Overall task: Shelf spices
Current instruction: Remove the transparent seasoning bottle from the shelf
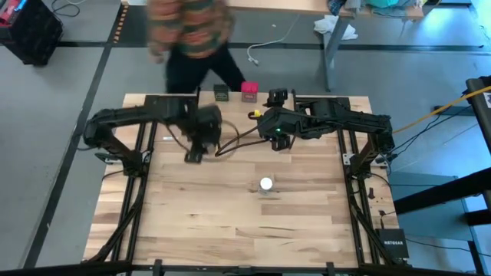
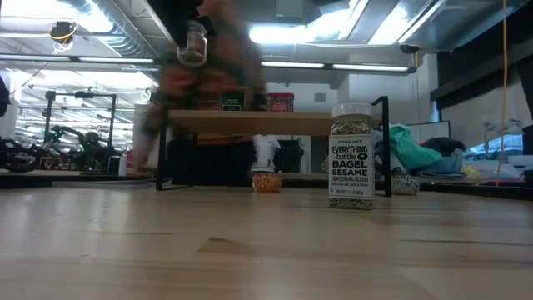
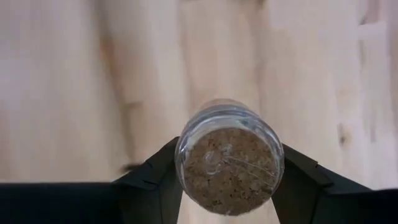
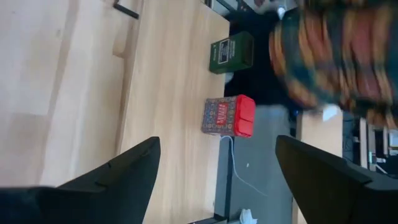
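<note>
Starting on the left: the left gripper (image 3: 227,186) is clamped around a clear round jar (image 3: 229,158) of brownish spice, fingers pinching its sides, and the low view shows that jar (image 2: 192,43) hanging high above the shelf (image 2: 266,122). My guess is it's carried that high so it clears the shelf edge before being set down on the board. Moving toward the middle, the dark green tin (image 1: 221,93) and the red box (image 1: 249,91) already sit side by side near the shelf's back edge, so half the job looks done. A person in a striped sweater (image 1: 189,27) is walking past right behind the table, close to that back edge, which is worth watching. Next over, the right gripper (image 4: 217,171) hovers above the shelf with its fingers spread wide and nothing between them, looking down on the tin and box; probably it's just waiting. Out on the open tabletop (image 1: 192,222), toward the front, stands the white-lidded bagel seasoning jar (image 2: 351,156), upright and well apart from both arms, not shelved yet.
</note>
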### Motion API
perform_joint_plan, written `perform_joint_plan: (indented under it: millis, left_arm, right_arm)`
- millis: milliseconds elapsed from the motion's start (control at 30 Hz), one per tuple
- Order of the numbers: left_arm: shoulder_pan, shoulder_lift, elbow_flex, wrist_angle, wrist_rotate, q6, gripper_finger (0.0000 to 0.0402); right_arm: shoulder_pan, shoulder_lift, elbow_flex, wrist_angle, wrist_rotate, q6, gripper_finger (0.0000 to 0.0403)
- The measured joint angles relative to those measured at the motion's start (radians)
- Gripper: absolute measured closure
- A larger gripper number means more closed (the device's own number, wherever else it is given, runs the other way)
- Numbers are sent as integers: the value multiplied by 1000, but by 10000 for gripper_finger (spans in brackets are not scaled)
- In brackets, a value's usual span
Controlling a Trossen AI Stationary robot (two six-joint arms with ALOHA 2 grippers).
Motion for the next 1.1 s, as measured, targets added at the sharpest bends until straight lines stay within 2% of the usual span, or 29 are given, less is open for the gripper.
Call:
perform_joint_plan:
  millis: [200, 400, 533, 833, 1100]
  left_arm:
    - [-143, 1, -271, 317, -1, -126, 227]
    - [-186, 2, -515, 502, 1, -303, 227]
    - [-205, 2, -598, 557, 52, -376, 227]
    - [-234, 2, -715, 637, 68, -448, 227]
    - [-249, 2, -788, 764, 78, -513, 124]
  right_arm:
    - [0, 0, 0, 0, -43, 2, 77]
    - [0, 0, 0, 0, -31, 3, 77]
    - [0, 0, 0, 13, -27, 2, 77]
    - [0, 0, 0, 102, -33, -19, 77]
    - [0, 0, 0, 139, -33, -45, 77]
